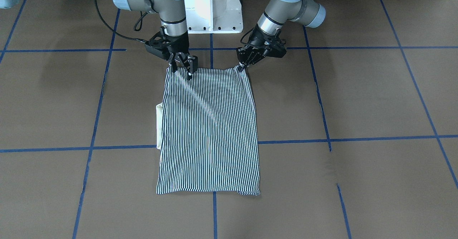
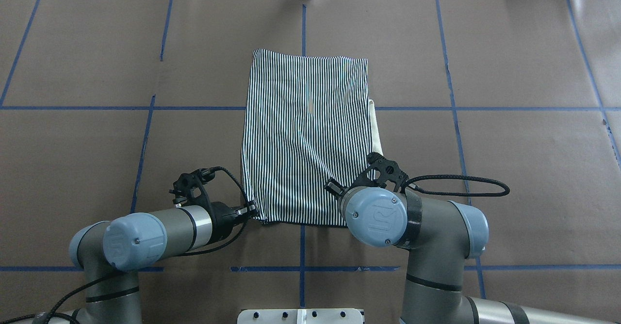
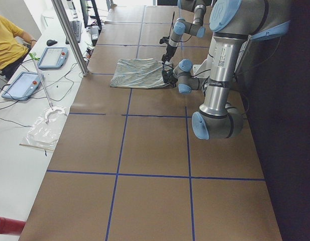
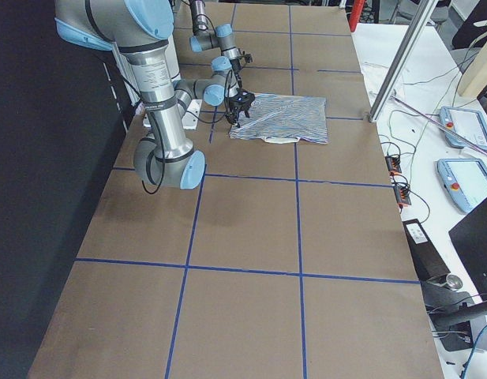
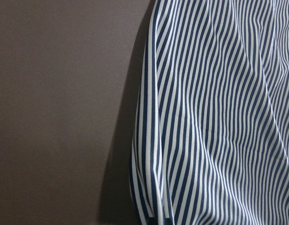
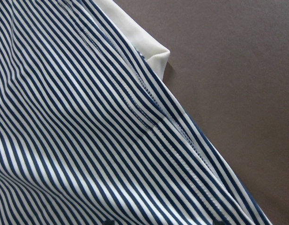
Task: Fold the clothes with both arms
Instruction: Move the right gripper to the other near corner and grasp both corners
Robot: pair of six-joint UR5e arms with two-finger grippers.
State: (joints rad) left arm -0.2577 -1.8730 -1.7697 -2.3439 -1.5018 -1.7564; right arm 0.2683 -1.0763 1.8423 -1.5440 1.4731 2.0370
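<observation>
The striped shirt (image 1: 209, 131) lies folded into a tall rectangle on the brown table (image 2: 509, 159). Its cream collar (image 2: 374, 130) pokes out from one long side. My left gripper (image 1: 242, 66) is shut on the shirt's near corner (image 2: 257, 216), and the fabric (image 5: 214, 117) rises slightly off the table there. My right gripper (image 1: 182, 71) stands over the other near corner. Its fingers are apart and hover just above the striped cloth (image 6: 88, 131). In the overhead view my right wrist (image 2: 376, 215) hides those fingertips.
The white pedestal base (image 1: 213, 6) stands just behind the shirt's near edge. Blue tape lines (image 2: 303, 268) grid the table. A person in yellow (image 3: 6, 42) sits at a side desk with tablets (image 3: 52, 56), beyond a metal pole (image 3: 69, 35).
</observation>
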